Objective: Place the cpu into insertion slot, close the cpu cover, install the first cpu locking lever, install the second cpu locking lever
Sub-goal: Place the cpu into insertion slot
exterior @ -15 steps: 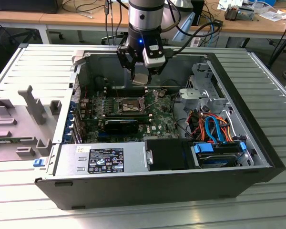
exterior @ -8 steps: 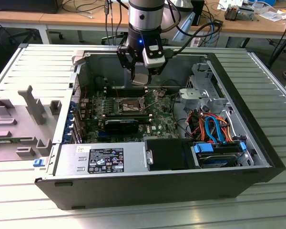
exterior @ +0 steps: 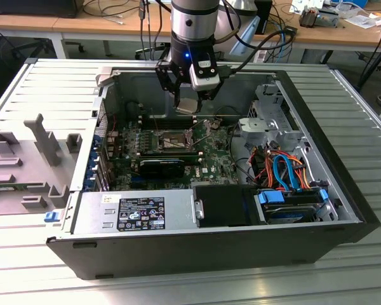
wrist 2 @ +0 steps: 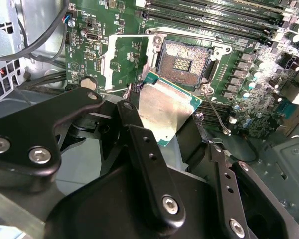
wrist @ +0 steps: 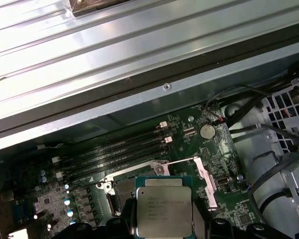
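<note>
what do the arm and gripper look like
The arm is a silvery-grey cylinder with a black band and a small blue light near its end. Black cables loop off it. The gripper is black, with a pale grey box on one side. Its fingers are flat black jointed bars fastened with silver screws.

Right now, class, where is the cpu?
In the second wrist view, the cpu is held in the gripper, beside the open insertion slot, not in it.
</note>
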`<state>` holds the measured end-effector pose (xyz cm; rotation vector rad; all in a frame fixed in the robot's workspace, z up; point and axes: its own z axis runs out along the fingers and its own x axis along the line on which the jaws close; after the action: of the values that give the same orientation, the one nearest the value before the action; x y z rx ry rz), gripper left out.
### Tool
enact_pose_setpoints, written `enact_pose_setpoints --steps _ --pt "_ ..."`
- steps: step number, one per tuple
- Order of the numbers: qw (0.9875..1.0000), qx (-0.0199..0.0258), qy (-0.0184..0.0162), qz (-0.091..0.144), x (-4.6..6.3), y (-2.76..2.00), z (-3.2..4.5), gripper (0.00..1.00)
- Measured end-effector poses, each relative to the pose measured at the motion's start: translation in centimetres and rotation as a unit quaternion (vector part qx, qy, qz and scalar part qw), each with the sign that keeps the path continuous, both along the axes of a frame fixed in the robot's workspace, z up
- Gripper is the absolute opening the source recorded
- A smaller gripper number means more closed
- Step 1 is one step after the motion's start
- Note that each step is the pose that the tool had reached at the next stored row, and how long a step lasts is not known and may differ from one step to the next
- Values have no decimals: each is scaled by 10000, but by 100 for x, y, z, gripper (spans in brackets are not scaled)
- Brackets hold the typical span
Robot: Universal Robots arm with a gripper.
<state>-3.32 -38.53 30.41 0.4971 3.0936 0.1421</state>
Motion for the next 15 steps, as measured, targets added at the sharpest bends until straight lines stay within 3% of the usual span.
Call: enact_pose_setpoints --steps 15 --pt "10000 0 0 -76 0 -9 0 54"
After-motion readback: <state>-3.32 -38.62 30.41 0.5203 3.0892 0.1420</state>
